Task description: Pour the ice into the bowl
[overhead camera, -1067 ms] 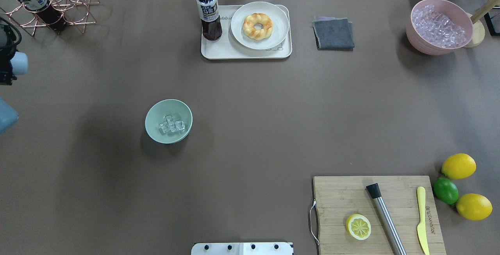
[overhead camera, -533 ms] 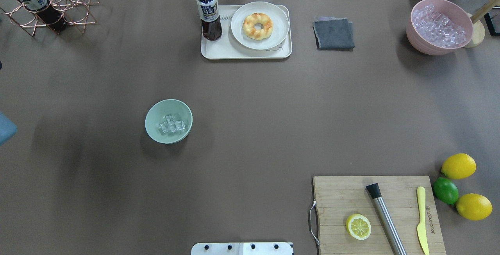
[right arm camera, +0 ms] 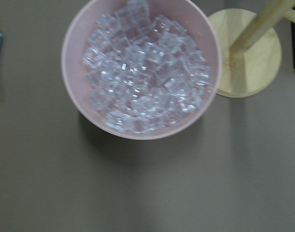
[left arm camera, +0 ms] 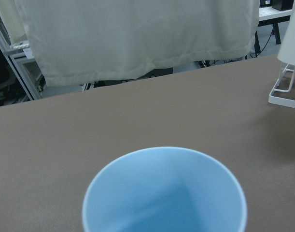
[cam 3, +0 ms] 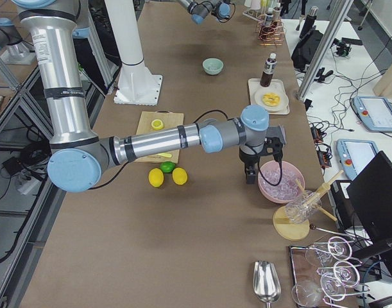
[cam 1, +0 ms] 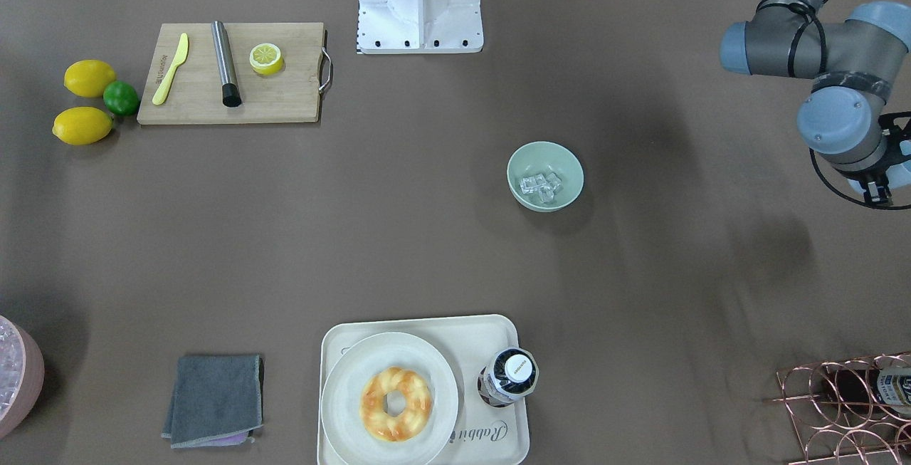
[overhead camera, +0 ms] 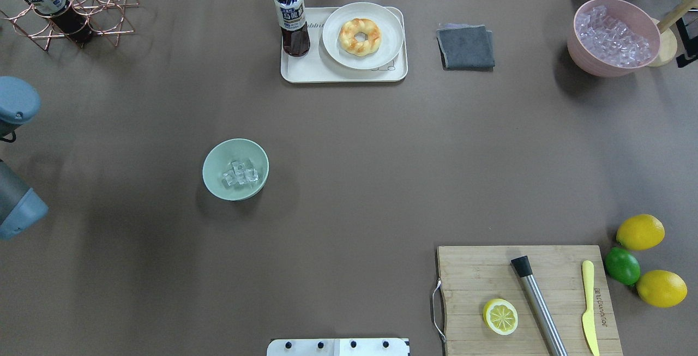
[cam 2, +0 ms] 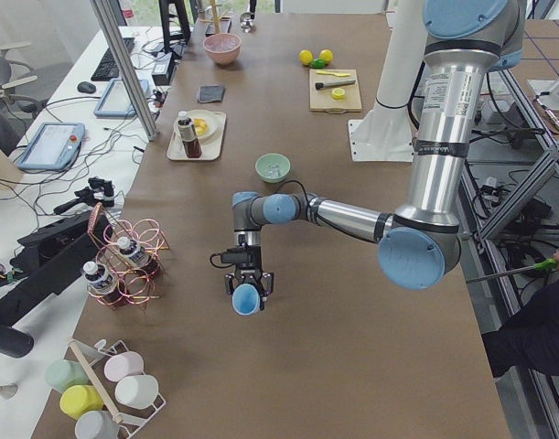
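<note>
The pale mint-green bowl [overhead camera: 235, 169] stands left of the table's middle, with a few clear ice [overhead camera: 240, 174] cubes lying in it; both also show in the front-facing view as bowl [cam 1: 545, 176] and ice [cam 1: 541, 186]. My left gripper [cam 2: 249, 282] hangs over the table's left part, well away from the bowl, shut on a light blue cup [left arm camera: 165, 191] whose inside looks bare. My right gripper [cam 3: 249, 174] hovers beside the pink tub [right arm camera: 140, 67]; its fingers do not show in the wrist view, so I cannot tell its state.
A tray [overhead camera: 294, 72] holds a plate with a doughnut and a dark bottle [overhead camera: 291, 18]. A grey cloth [overhead camera: 465, 45] lies right of it. The cutting board [overhead camera: 469, 269] carries a lemon half, metal rod and knife. A copper rack [overhead camera: 82, 1] stands far left.
My left arm has swung at the left edge of the overhead view: the cup and gripper seen there earlier are gone, and arm joints show instead. Bowl and ice are unmoved.
</note>
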### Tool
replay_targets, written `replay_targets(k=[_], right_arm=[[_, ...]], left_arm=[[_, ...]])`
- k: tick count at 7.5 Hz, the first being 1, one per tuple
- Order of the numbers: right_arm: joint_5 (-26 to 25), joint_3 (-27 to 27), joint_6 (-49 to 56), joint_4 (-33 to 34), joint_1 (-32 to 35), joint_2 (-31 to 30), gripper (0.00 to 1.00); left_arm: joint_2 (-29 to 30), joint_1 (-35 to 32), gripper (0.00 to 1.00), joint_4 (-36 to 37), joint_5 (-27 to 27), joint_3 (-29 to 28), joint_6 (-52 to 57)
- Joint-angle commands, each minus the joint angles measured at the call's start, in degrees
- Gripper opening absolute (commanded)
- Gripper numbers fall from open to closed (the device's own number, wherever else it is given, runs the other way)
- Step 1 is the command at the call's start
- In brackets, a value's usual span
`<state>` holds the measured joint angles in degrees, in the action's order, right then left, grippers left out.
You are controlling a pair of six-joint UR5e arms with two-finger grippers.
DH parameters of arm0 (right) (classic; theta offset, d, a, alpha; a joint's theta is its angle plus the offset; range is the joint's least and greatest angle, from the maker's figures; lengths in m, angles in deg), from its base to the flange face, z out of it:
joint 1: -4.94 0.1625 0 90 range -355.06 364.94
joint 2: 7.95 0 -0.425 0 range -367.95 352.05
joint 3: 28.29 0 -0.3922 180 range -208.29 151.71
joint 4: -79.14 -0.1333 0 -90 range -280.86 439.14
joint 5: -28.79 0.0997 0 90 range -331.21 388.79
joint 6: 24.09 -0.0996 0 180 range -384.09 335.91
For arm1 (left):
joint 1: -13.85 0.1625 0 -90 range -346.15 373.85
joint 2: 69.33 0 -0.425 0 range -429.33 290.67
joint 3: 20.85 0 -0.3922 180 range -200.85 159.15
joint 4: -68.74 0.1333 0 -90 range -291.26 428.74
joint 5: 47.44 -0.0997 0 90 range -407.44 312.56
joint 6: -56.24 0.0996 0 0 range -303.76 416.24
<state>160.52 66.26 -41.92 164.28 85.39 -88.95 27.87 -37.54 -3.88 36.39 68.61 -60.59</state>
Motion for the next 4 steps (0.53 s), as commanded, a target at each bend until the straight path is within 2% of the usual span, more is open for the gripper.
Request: replay_targets(k=[1, 4], right_arm=[[-5.73, 5.11, -22.86, 0.55, -13.41, 8.28, 0.99], [-18.13, 3.2, -42.5, 1.08, -29.95, 21.37, 0.99]], left_arm=[[-0.26, 3.83, 0.53, 0.02, -3.57, -6.38, 0.38], [-2.63, 5.51, 0.53, 0.02, -5.25, -6.66, -0.06]])
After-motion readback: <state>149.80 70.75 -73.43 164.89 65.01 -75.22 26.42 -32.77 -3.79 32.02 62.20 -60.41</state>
